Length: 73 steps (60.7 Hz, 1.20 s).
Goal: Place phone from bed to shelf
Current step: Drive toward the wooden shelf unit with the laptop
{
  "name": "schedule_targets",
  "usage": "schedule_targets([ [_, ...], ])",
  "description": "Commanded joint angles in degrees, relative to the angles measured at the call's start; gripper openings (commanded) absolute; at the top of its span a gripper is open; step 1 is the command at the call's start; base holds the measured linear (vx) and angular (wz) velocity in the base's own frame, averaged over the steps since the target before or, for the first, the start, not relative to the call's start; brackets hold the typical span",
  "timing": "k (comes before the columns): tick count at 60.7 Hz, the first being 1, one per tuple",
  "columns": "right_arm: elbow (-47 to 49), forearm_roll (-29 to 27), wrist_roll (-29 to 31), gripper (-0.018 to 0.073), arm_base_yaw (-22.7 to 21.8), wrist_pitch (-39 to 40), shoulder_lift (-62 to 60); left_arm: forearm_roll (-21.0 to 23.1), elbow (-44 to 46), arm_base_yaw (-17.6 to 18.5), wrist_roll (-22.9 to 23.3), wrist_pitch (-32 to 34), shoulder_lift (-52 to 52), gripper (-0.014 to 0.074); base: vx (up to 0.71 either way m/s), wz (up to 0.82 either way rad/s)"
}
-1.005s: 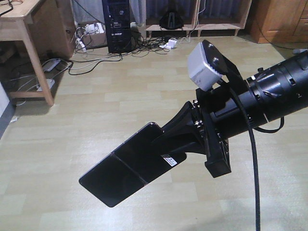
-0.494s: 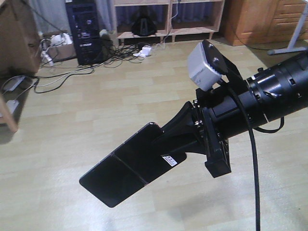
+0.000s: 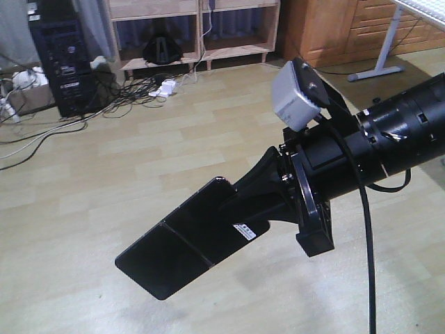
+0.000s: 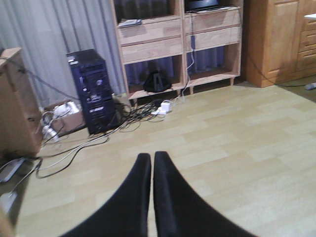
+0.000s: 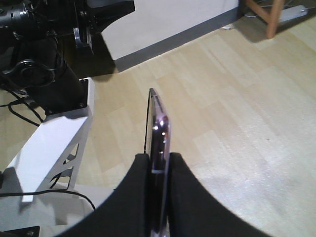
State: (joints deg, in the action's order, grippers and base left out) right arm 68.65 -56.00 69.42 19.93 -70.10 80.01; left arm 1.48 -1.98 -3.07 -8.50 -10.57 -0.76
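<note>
**A:** What do the jaws hold?

**B:** The right gripper [image 5: 158, 157] is closed on one end of the phone [image 5: 158, 123]. The phone's rose-gold edge stands up between the two black fingers [image 5: 133, 197]. The left gripper [image 4: 151, 157] is all but closed, with only a thin slit between its tips, and nothing is in it.

**A:** Where is the phone?

**B:** It is in the air over the pale plank floor [image 3: 104, 174]. The front view shows its glossy face, with the sticker [image 3: 243, 231] just beside the jaws. The shelf [image 3: 233, 49] stands far off at the wall, well apart from it.

**A:** What lies between them?

**B:** Floor only. Cables [image 4: 133, 111] and a black computer tower [image 4: 94, 91] sit left of the shelf, and a brown cabinet [image 4: 271, 39] stands to its right.

**A:** Do the views differ?

**B:** Only the right wrist view shows the white base frame [image 5: 54, 143]. Only the left wrist and front views show the grey curtain [image 4: 59, 29].
</note>
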Motion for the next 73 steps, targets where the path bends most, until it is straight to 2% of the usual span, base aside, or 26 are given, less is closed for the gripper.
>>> schedule_targets([
  [1, 1.4, -4.5, 0.0, -0.0002, -0.1, -3.6, -2.0, 0.5, 1.3, 0.3, 0.3, 4.2, -0.8, 0.0001, 0.41, -0.20],
  [73, 1.4, -4.5, 0.0, -0.0002, -0.1, -3.6, -2.0, 0.5, 1.3, 0.3, 0.3, 4.2, -0.8, 0.0001, 0.42, -0.21],
])
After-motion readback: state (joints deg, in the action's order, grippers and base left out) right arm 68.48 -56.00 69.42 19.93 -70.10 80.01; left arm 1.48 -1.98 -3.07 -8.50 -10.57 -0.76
